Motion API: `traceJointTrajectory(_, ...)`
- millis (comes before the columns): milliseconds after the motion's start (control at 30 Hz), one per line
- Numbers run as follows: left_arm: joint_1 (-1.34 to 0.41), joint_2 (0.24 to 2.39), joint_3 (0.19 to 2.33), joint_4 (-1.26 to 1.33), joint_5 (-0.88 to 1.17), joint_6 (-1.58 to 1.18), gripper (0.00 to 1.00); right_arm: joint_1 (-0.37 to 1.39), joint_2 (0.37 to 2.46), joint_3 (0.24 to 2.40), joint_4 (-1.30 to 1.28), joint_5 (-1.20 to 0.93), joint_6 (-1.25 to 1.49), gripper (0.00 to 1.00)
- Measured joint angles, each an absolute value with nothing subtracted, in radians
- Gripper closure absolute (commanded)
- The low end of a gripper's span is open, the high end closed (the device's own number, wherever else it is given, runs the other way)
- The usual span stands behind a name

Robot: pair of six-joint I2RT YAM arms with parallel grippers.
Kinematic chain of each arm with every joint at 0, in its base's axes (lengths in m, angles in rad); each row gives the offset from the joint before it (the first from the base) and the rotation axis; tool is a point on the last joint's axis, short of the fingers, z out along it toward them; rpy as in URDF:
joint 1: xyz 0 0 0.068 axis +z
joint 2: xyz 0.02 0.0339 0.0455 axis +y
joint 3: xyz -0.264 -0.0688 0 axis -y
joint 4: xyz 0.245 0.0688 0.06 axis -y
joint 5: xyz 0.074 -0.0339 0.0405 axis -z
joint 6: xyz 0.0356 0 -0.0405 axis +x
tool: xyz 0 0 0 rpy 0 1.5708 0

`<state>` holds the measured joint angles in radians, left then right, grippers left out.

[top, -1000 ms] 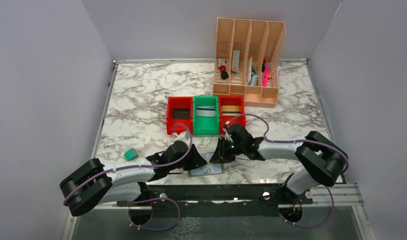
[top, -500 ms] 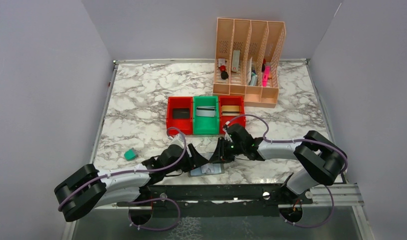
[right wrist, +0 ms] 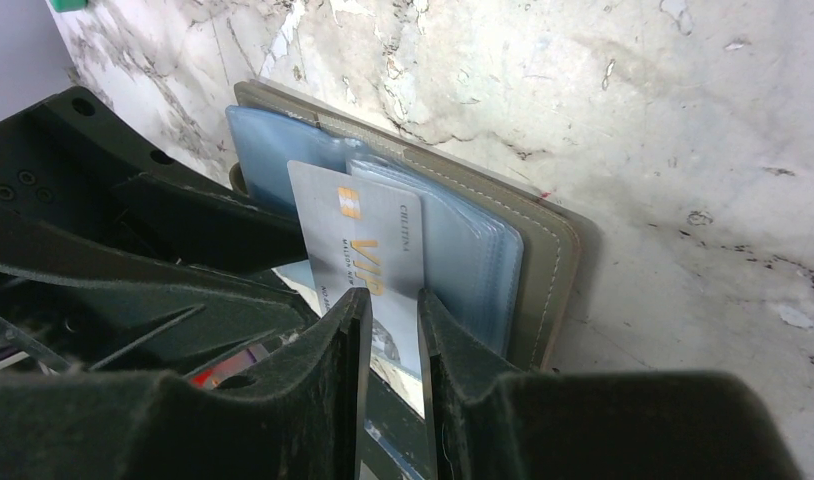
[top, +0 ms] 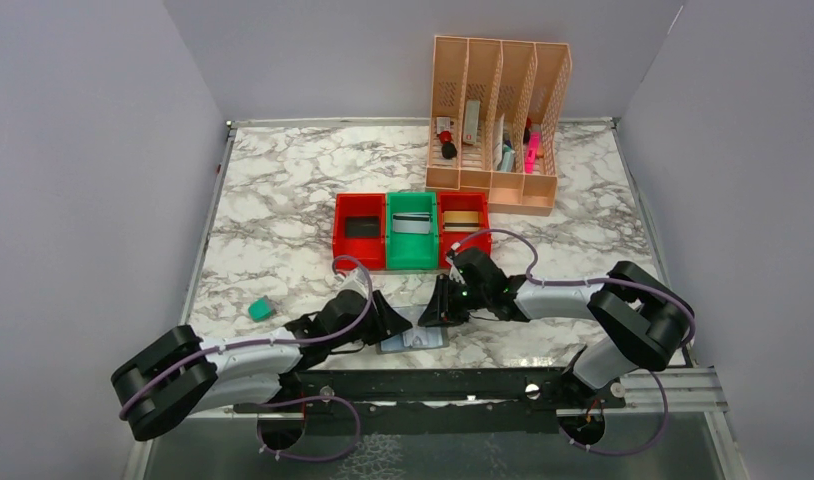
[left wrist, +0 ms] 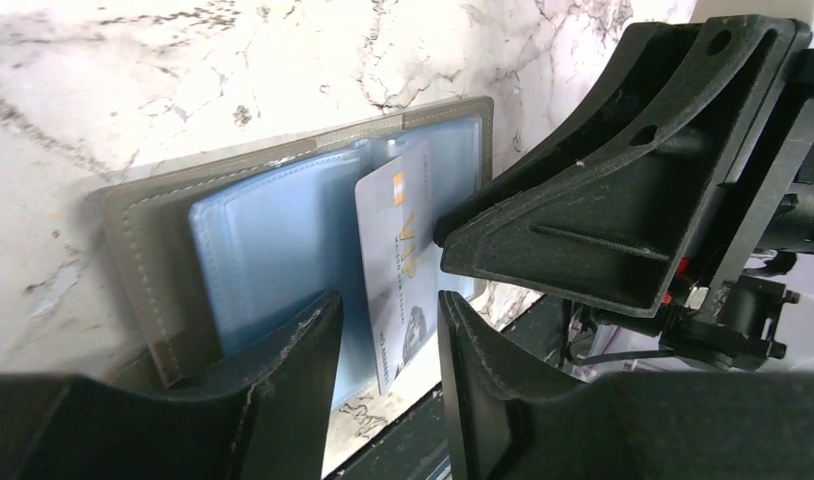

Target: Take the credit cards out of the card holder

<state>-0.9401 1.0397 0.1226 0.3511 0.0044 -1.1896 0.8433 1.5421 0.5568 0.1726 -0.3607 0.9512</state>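
Observation:
The grey card holder point(top: 415, 341) lies open near the table's front edge, its blue-grey pockets point(left wrist: 263, 240) facing up. A silver credit card point(left wrist: 395, 250) point(right wrist: 355, 232) sticks partway out of a pocket toward the front edge. My left gripper point(left wrist: 388, 340) is open, its fingers on either side of the card's free end without clamping it. My right gripper point(right wrist: 393, 320) hovers over the same card from the other side, its jaws a narrow gap apart with nothing pinched. More credit cards lie in the bins: black point(top: 361, 227), silver-grey point(top: 412, 222) and gold-tan point(top: 462, 218).
Behind the holder stand a red bin point(top: 341, 245), a green bin point(top: 411, 250) and a second red bin point(top: 445, 240) in a row. A peach slotted organiser point(top: 498, 125) stands at the back right. A small teal block point(top: 260, 309) lies at the left. The two grippers nearly touch.
My left arm has drawn back slightly to the left, and its jaws widened and then narrowed again. The right arm and the holder have not moved.

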Motion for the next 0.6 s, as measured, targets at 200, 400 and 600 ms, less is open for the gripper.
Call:
traceJointTrajectory(200, -0.940, 1.147, 0.177, 0.369, 0.035, -1.158, 0.68, 0.843, 1.542, 0.556, 0.175, -0.361, 0.953, 0.70)
traceJointTrajectory(400, -0.940, 1.188, 0.190, 0.382, 0.050, -1.147, 0.72, 0.843, 1.544, 0.556, 0.175, -0.361, 0.954, 0.70)
traceJointTrajectory(600, -0.940, 1.156, 0.178, 0.360, 0.051, -1.147, 0.76, 0.843, 1.550, 0.556, 0.182, -0.361, 0.954, 0.71)
